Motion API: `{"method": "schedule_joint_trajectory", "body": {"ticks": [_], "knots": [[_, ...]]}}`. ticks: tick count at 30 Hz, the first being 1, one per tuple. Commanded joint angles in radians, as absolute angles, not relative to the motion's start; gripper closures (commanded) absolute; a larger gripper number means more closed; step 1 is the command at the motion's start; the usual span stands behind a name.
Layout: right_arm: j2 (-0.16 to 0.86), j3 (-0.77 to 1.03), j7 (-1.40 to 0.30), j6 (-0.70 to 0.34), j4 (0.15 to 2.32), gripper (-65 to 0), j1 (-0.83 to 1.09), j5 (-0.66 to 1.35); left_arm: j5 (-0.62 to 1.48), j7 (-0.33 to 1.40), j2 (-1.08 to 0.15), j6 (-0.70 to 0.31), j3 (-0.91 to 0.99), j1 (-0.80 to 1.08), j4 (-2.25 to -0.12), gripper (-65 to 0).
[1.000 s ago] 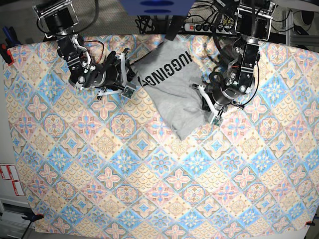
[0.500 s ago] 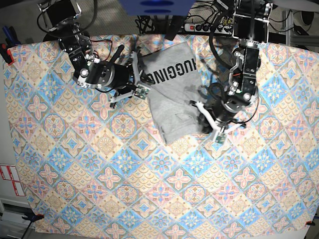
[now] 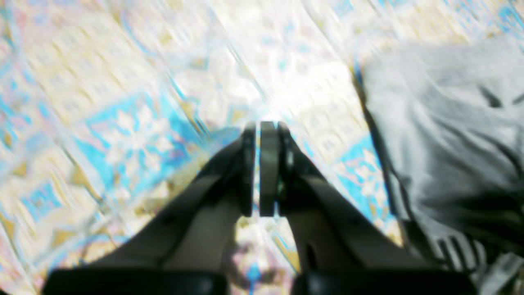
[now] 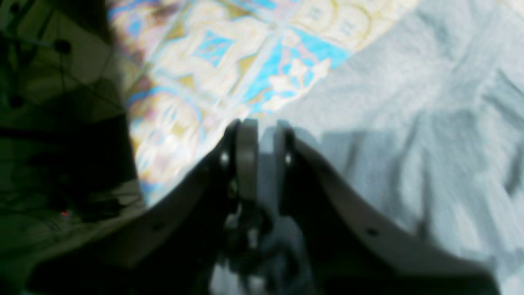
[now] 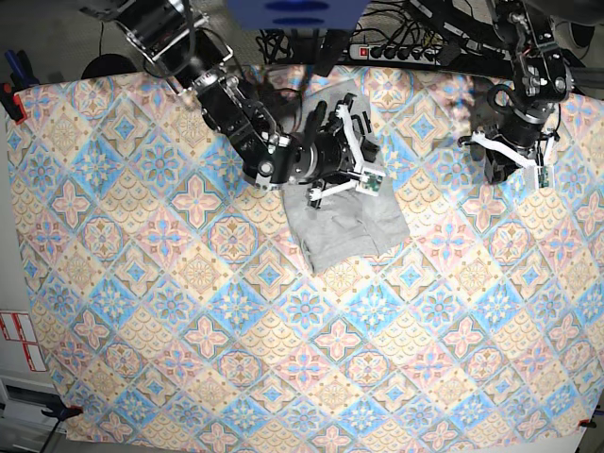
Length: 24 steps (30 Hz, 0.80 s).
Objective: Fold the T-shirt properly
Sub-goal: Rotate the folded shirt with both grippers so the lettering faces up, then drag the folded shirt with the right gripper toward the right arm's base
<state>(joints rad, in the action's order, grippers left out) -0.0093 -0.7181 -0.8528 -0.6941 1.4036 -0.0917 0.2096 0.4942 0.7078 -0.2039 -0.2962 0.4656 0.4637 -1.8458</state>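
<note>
Grey T-shirt [image 5: 347,231] lies bunched in a small folded heap on the patterned pastel tablecloth [image 5: 189,311], toward the upper middle of the table, part of its black lettering showing. The right gripper [image 4: 258,157] sits over its upper part, fingers drawn close with grey cloth pinched between them. The left gripper [image 3: 262,172] hangs well apart from the shirt near the table's far edge on the base view's right, its fingers pressed together on nothing, with only tablecloth beneath them.
</note>
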Motion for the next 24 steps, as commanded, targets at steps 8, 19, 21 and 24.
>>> {"method": "schedule_joint_trajectory", "body": {"ticks": [8, 19, 21, 24], "knots": [[-0.071, -0.704, -0.697, -0.698, 1.127, -7.3, -0.157, 0.223, 0.539, 0.679, -0.225, -0.291, 0.512, 0.487, -1.862, 0.0], [-0.033, -0.351, -0.628, -0.698, 1.024, -4.3, -0.179, 0.185, 0.542, 0.679, -0.225, -0.291, 0.512, 0.487, -1.862, 0.0], [-0.019, -0.268, -0.628, -0.698, 1.024, -4.3, -0.179, 0.125, 0.542, 0.679, -0.225, -0.291, 0.512, 0.487, -1.862, 0.0], [-0.004, -0.160, -0.628, -0.698, 1.024, -4.4, -0.179, 0.038, 0.542, 0.679, -0.225, -0.291, 0.512, 0.487, -1.862, 0.0]]}}
